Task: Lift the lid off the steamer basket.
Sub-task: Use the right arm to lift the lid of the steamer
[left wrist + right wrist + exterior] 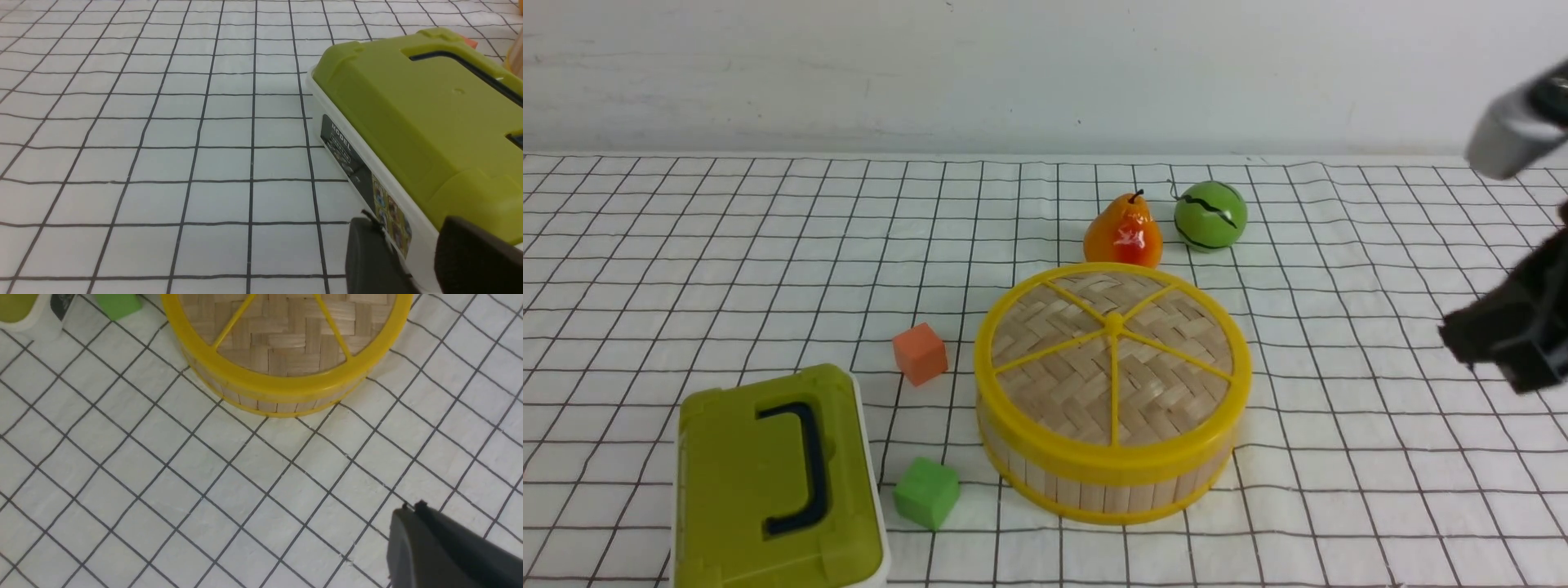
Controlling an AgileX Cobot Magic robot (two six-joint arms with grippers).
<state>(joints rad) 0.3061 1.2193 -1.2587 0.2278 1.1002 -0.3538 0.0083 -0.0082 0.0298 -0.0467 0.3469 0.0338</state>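
**Lid Sitting on the Steamer Basket, Right Gripper Closed and Empty Beside It**

The right gripper (1462, 335) is being held above the checked cloth (686, 269) at the right edge of the front view. Its jaws are being pressed together and nothing is being gripped. In its own wrist view it is being shown as a single dark mass. It is being held well apart from the lid (1112, 351), on the lid's right.

The left gripper (408, 222) is being shown only in its own wrist view, low over the cloth. Its jaws are being held slightly apart and nothing is being gripped. The olive-green box (768, 482) is lying close against its fingers (376, 257); whether it is being touched cannot be told.

The lid is being carried flat by the steamer basket (1094, 482). Its yellow rim is being seated all round on the basket's top rim. The basket is standing near the middle of the cloth.

An orange cube (920, 353) is lying just beside the basket on its left. A green cube (926, 492) is lying nearer the camera, between the basket and the box. An orange pear (1125, 233) is standing just behind the basket, with a green striped ball (1210, 215) beside it on the right. The box is lying at the cloth's near left, with its dark handle being turned upward.
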